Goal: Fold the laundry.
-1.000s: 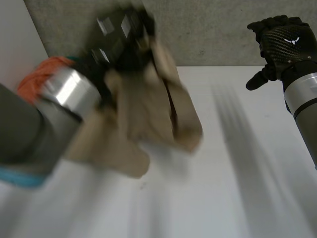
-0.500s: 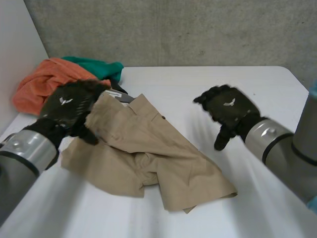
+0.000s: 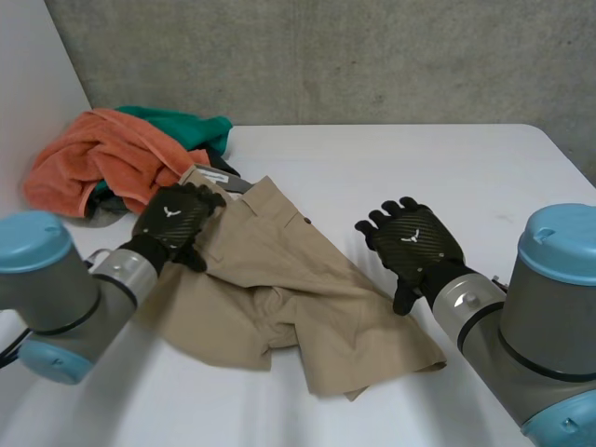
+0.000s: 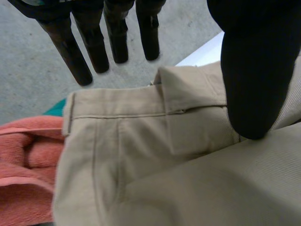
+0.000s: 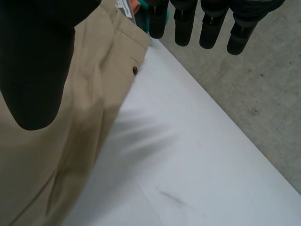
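Left hand point(image 3: 177, 223) on shorts point(image 3: 307, 307) waistband, right hand point(image 3: 412, 247) spread beside

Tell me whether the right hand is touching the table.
Apart. The right wrist view shows the right hand with fingers straight above the table, their shadow lying on the white top well away from them.

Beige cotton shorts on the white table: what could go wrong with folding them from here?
The beige cotton shorts lie rumpled, bunched in the middle, so a fold might trap creases. The orange towel sits beside the waistband where the open left hand is; it could get dragged along. The open right hand is at the shorts' edge, partly over bare white table, so a grasp may catch little cloth.
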Robot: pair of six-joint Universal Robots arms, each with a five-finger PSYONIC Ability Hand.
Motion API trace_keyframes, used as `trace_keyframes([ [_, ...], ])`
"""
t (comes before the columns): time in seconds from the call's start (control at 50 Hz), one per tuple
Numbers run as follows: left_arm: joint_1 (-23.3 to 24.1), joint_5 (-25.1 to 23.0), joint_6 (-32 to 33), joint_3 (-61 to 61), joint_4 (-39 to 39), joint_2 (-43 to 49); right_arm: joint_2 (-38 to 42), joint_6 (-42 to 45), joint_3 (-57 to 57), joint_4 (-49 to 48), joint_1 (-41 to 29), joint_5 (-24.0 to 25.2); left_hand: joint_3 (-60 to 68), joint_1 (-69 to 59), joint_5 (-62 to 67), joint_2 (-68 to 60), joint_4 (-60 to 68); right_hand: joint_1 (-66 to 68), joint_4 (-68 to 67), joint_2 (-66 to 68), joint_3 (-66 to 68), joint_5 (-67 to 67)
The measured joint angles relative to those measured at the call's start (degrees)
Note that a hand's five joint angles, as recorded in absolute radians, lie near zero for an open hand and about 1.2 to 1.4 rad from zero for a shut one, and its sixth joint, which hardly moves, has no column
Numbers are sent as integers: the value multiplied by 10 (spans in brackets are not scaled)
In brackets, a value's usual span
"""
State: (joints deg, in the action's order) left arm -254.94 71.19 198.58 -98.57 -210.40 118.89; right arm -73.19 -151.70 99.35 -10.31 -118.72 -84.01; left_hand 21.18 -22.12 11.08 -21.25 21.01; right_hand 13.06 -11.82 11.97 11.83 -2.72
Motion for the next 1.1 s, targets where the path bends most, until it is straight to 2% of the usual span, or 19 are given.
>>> trace_keyframes([
  [0.1,19,27,13,61,30,50,-5,0,10,-4,17,4,267,-270,258,-279,271,0,0,0,0,0],
  [0.12,22,34,18,76,39,59,-6,0,11,-4,21,5,394,-390,385,-396,399,0,0,0,0,0],
  [0.18,29,54,33,118,62,74,-9,0,13,-5,31,8,463,-434,442,-466,471,0,0,0,0,0],
  [0.3,51,104,52,207,86,51,-22,-1,7,-3,50,13,469,-434,442,-470,477,0,0,0,0,0],
  [0.4,95,114,20,258,78,7,-46,-9,-2,-2,67,10,469,-434,442,-470,477,0,0,0,0,0],
  [0.6,265,63,-119,267,47,-35,-115,-57,-27,5,161,-3,469,-434,442,-470,477,0,0,0,0,0],
  [0.66,315,50,-144,255,40,-18,-123,-61,-30,11,194,0,402,-378,394,-402,404,0,0,0,0,0],
  [0.7,343,41,-154,248,37,-1,-124,-60,-31,15,212,2,226,-188,233,-224,238,0,0,0,0,0],
  [0.72,347,39,-155,247,36,2,-123,-59,-31,16,216,3,226,-188,233,-224,238,0,0,0,0,0],
  [0.74,363,33,-158,242,36,16,-122,-57,-31,20,226,5,53,16,46,-49,49,0,0,0,0,0],
  [0.78,373,28,-159,238,37,26,-118,-54,-29,24,239,10,-49,99,-49,52,-53,0,0,0,0,0],
  [0.86,375,23,-155,228,41,30,-112,-49,-24,30,252,23,-92,112,-83,95,-95,0,0,0,0,0],
  [0.9,361,30,-150,215,45,13,-109,-46,-20,33,256,42,-92,112,-83,95,-95,0,0,0,0,0],
  [0.98,323,59,-140,182,51,-39,-108,-38,-12,36,255,88,-92,112,-83,95,-95,0,0,0,0,0],
  [1.1,241,114,-113,98,75,-140,-119,-2,-3,60,222,166,-92,112,-83,95,-95,0,0,0,0,0],
])
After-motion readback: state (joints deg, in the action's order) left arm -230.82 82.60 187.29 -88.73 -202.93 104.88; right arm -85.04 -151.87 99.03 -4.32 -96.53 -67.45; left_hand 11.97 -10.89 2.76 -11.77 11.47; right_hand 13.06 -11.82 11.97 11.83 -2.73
